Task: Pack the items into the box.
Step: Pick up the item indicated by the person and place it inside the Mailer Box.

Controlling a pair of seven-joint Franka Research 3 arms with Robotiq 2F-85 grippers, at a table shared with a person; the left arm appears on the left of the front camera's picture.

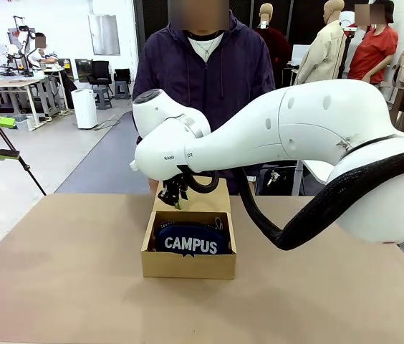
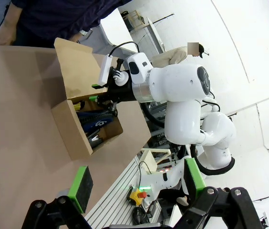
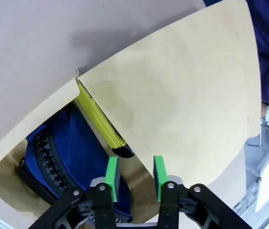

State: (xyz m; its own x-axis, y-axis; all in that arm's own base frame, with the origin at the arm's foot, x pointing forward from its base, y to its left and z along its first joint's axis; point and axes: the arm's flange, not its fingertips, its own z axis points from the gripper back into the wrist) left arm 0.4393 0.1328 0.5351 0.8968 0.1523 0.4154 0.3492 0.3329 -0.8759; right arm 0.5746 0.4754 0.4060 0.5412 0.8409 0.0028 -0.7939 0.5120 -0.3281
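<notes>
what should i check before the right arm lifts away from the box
1. Right gripper empty: ok, pads apart with nothing between them.
2. Utility knife in the box: ok, it lies along the back wall beside the flap hinge.
3. Pouch in the box: ok, lettering faces the front.
4. Stapler in the box: cannot tell, no view shows it plainly.
5. Flap lid shut: not ok, it stands open behind the box.
6. Left gripper out of the way: ok, open and well apart from the box.
</notes>
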